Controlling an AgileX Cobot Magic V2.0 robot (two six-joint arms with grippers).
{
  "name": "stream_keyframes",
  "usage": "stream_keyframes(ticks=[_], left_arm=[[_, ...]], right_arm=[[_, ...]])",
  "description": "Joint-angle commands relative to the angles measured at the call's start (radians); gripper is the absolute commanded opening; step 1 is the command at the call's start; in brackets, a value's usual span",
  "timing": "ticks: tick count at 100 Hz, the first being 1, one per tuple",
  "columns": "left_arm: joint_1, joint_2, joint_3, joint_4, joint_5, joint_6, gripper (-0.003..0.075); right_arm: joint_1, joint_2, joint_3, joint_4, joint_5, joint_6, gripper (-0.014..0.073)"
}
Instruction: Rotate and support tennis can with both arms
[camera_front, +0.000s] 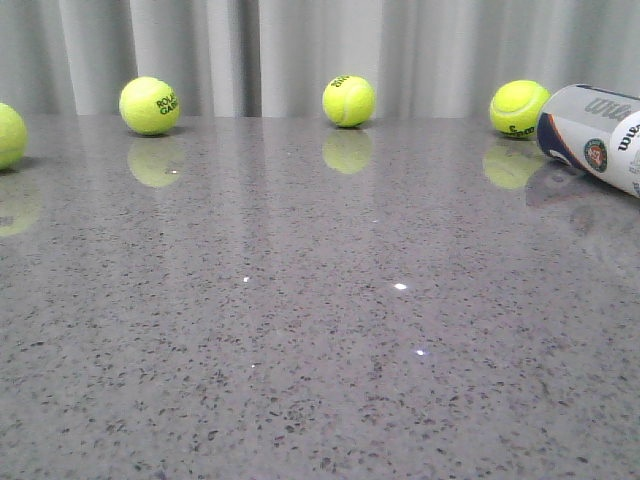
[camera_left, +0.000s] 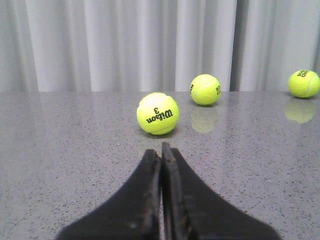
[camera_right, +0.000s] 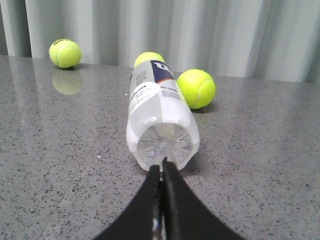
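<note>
The tennis can lies on its side at the far right of the grey table, partly cut off by the front view's edge. In the right wrist view the can lies lengthwise, its clear bottom end facing my right gripper. That gripper is shut and empty, its tips just short of the can's bottom. My left gripper is shut and empty, low over the table, a little short of a tennis ball. Neither arm shows in the front view.
Yellow-green tennis balls stand along the table's back edge by the grey curtain, and one at the left edge. Two balls lie right beside the can.
</note>
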Motion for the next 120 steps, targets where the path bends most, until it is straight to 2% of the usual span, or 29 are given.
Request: stream_keyframes(ticks=[1,28,41,59,92,105,120], left_arm=[[0.006,-0.031,0.047,-0.010,-0.080,-0.009,-0.0021],[0.006,-0.031,0.047,-0.010,-0.080,-0.009,-0.0021],[0.006,-0.031,0.047,-0.010,-0.080,-0.009,-0.0021],[0.006,-0.031,0.047,-0.010,-0.080,-0.009,-0.0021],[0.006,-0.031,0.047,-0.010,-0.080,-0.009,-0.0021],[0.006,-0.031,0.047,-0.010,-0.080,-0.009,-0.0021],[0.006,-0.031,0.047,-0.010,-0.080,-0.009,-0.0021]], right_arm=[[0.001,-0.010,-0.004,-0.001,-0.086,-0.006,-0.0067],[0.001,-0.010,-0.024,0.010,-0.130,-0.003,-0.0067],[0.001,-0.010,-0.107,0.023,-0.076,-0.003,-0.0067],[0.001,0.070,-0.340,0.025,0.181,-0.003,-0.0067],[0.001,0.526,-0.922,0.025,0.770,-0.003,-0.0067],[0.001,0.659,-1.055,0.024,0.846,-0.003,-0.0067],[0.001,0.759,-1.093,0.024,0.855,-0.003,-0.0040]])
